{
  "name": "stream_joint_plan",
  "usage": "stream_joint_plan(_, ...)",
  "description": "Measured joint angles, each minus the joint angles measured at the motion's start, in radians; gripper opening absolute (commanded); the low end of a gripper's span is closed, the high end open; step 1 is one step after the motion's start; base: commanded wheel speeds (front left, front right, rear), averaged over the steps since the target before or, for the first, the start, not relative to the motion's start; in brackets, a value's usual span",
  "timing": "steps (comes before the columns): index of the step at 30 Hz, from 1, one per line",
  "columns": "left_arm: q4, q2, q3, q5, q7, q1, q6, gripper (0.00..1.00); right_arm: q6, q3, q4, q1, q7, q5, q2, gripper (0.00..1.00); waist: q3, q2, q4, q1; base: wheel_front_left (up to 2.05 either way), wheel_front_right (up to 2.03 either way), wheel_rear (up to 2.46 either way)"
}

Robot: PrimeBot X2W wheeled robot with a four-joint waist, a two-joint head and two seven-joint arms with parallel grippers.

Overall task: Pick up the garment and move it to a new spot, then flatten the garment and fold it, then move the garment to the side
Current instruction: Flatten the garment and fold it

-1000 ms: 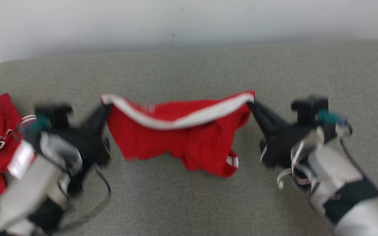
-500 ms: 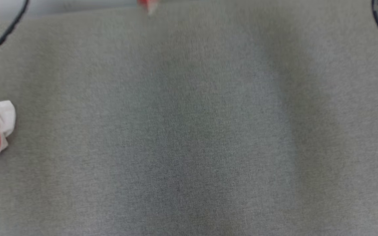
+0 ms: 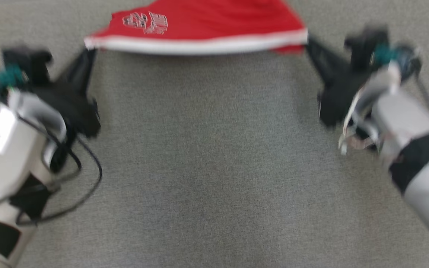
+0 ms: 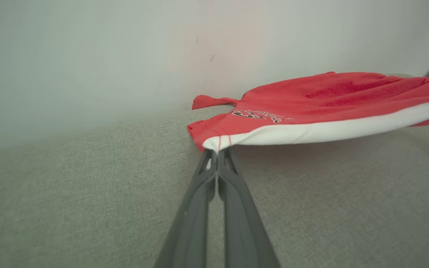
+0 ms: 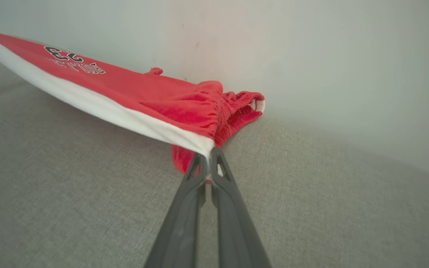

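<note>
Though blurred overhead, pinching white hem corners of red garment with left gripper and right gripper, seemingly taut above far grey cushion

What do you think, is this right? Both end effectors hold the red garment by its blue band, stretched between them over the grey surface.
Not quite. The band is white, not blue, as the left wrist view shows. The rest holds: the left end effector and the right end effector hold the red garment by that band, stretched between them over the grey surface.
</note>
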Motion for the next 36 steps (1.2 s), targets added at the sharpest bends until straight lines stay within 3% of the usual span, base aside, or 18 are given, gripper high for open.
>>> stream_joint_plan(10, -0.009, 0.000, -0.062, 0.040, -0.072, 0.217, 0.015, 0.00, 0.000, 0.067, -0.071, 0.277, -0.127, 0.075, -0.036, 0.00, -0.124, -0.0003, 0.013, -0.0003, 0.00, 0.00, 0.00)
stream_joint_plan(19, -0.041, -0.012, -0.099, 0.049, -0.080, 0.391, 0.045, 0.00, 0.000, 0.066, -0.088, 0.416, -0.144, 0.130, -0.053, 0.00, -0.237, -0.0003, 0.030, -0.0004, 0.00, 0.00, 0.00)
stream_joint_plan(27, -0.060, -0.040, -0.129, 0.029, -0.082, 0.575, 0.077, 0.00, 0.000, 0.048, -0.091, 0.640, -0.152, 0.192, -0.067, 0.00, -0.354, -0.0004, 0.056, -0.0004, 0.00, 0.00, 0.00)
stream_joint_plan(36, -0.141, 0.001, -0.139, 0.021, -0.089, 0.745, 0.138, 0.00, -0.013, 0.050, -0.177, 0.795, -0.153, 0.206, -0.081, 0.00, -0.476, -0.0005, 0.085, -0.0004, 0.00, 0.00, 0.00)
